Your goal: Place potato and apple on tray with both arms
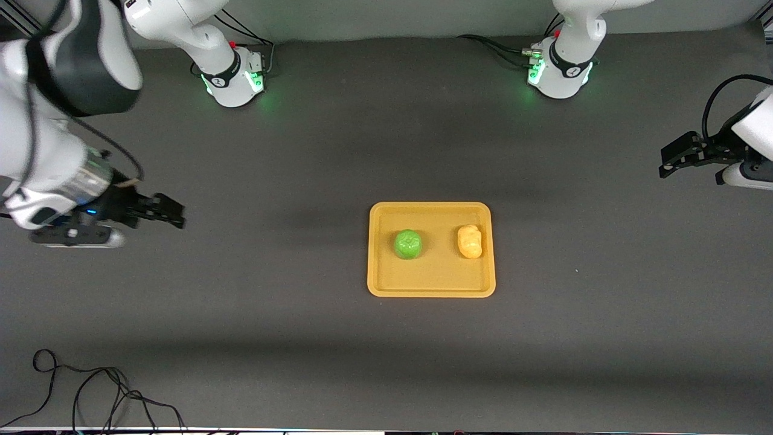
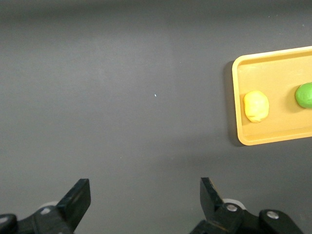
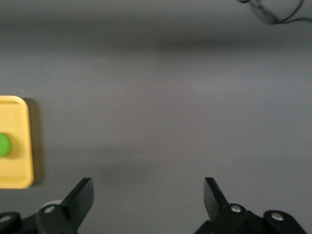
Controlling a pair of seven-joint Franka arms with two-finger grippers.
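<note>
The yellow-orange tray (image 1: 431,284) lies in the middle of the table. The green apple (image 1: 408,244) and the lumpy yellow potato (image 1: 470,241) lie on it side by side, the potato toward the left arm's end. My left gripper (image 1: 664,166) is open and empty, up over bare table at the left arm's end. My right gripper (image 1: 178,216) is open and empty over bare table at the right arm's end. The left wrist view shows the tray (image 2: 273,139), potato (image 2: 256,106) and apple (image 2: 305,95). The right wrist view shows a tray corner (image 3: 19,180) and the apple's edge (image 3: 4,145).
The two arm bases (image 1: 234,78) (image 1: 558,72) stand along the table edge farthest from the front camera. A loose black cable (image 1: 90,393) lies at the nearest edge toward the right arm's end. The tabletop is a dark grey mat.
</note>
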